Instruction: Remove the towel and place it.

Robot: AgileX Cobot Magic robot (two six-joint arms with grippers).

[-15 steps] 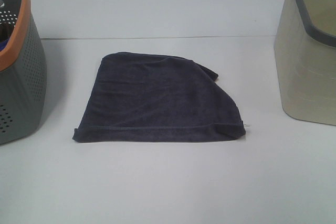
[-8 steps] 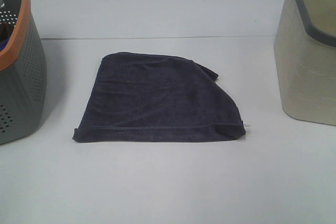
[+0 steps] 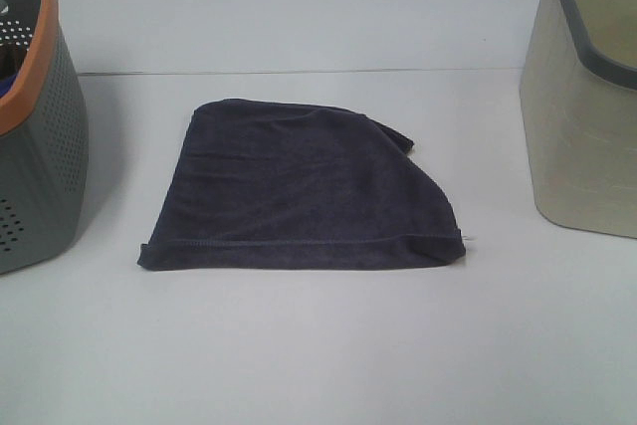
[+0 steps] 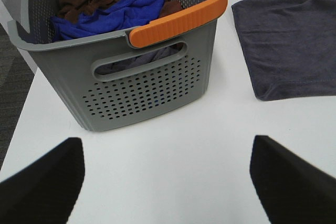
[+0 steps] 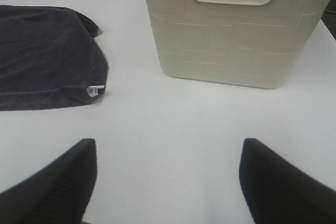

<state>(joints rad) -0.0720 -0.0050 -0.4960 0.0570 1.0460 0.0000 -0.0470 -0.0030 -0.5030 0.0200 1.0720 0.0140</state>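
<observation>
The dark navy-grey towel (image 3: pixel 299 191) lies folded flat on the white table, its stitched hem toward the front. It also shows in the left wrist view (image 4: pixel 289 45) and in the right wrist view (image 5: pixel 44 56), where a small white label (image 5: pixel 95 91) sticks out at its corner. My left gripper (image 4: pixel 165 179) is open and empty, above the table in front of the grey basket (image 4: pixel 142 82), apart from the towel. My right gripper (image 5: pixel 168 179) is open and empty, above the table in front of the beige bin (image 5: pixel 236 35). Neither gripper shows in the high view.
The grey perforated basket with orange rim (image 3: pixel 30 146) stands at the left edge and holds blue and brown cloths (image 4: pixel 115 3). The beige bin with a grey rim (image 3: pixel 587 116) stands at the right. A seam line (image 3: pixel 299 71) runs across the table behind the towel.
</observation>
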